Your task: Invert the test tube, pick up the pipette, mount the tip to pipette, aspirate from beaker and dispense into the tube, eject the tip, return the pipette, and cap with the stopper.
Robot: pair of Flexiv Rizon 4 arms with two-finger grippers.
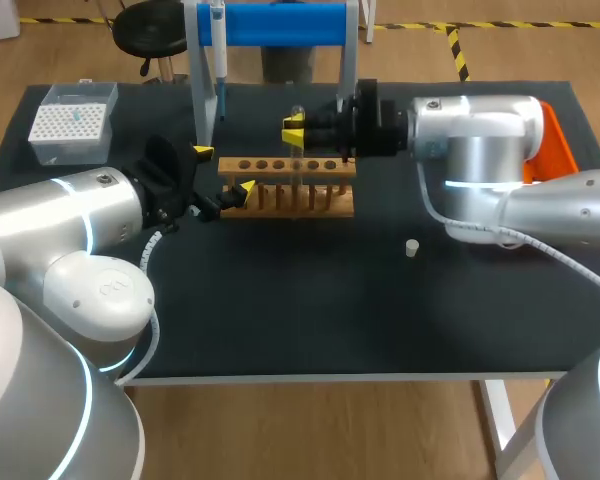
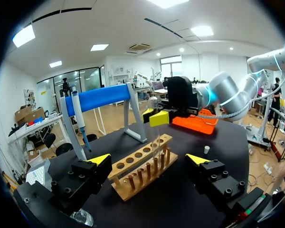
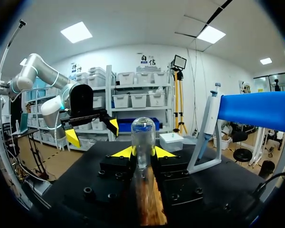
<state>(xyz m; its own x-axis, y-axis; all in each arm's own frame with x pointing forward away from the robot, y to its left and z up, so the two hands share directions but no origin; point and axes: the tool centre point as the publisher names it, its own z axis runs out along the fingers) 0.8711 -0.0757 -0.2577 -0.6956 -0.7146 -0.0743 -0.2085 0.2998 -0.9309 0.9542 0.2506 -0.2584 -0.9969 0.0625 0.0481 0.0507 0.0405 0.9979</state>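
Left tool (image 1: 223,170) is wide open at the left end of the wooden rack (image 1: 320,198), with a yellow tip on either side of that end. It isn't gripping anything as far as I can see. Its arm comes in low from the left edge of the worktop (image 1: 310,310), wrist about level, fingers aimed along the rack.

Moving right, the right tool (image 1: 295,130) is clamped on the test tube (image 3: 143,133) from both sides, over the middle of the rack. The tube stands upright with its rounded end on top and its lower end down by the rack holes. My read is we're in the middle of the inverting step and it's not done yet. The right arm reaches in from the right edge, forearm roughly horizontal, fingers pointing across the rack toward the left tool.

Everything else looks untouched imo:
- The tip box (image 1: 72,122) sits in the far left corner.
- The pipette (image 1: 218,40) hangs on its blue-barred stand (image 1: 280,22) at the far edge.
- The little white stopper (image 1: 411,248) lies on its own in front of the rack's right end.

So pipette pickup, tip mounting, aspirating, dispensing, ejecting, returning and capping are all left to do. Can't pick out the beaker for sure.
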